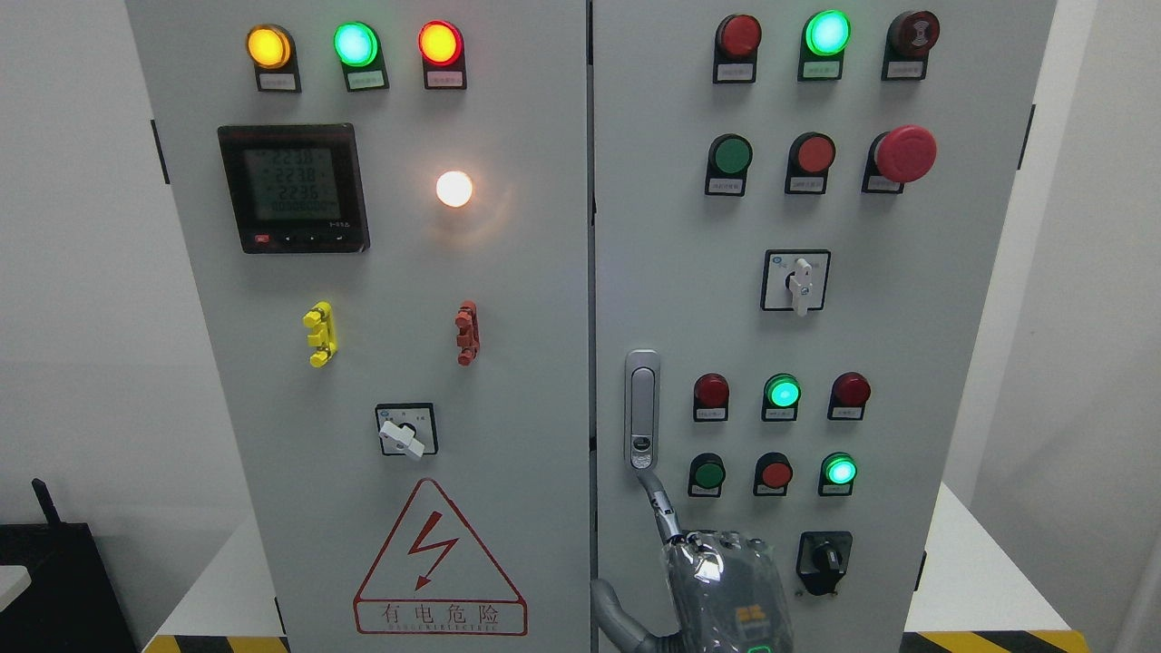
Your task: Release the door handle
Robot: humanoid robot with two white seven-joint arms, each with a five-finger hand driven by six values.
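Right hand [717, 580] released, low on the right door [671, 272], 1 finger [660, 508] stretched up to the handle [642, 408].

Hand sits at the bottom edge just right of the seam between the 2 doors, grasping nothing; its raised fingertip meets or nearly meets the handle's lower end, I cannot tell which. Handle is a silver upright lever, flush on the right door's left edge, beside 2 rows of red and green buttons [782, 392]. Both doors look closed.
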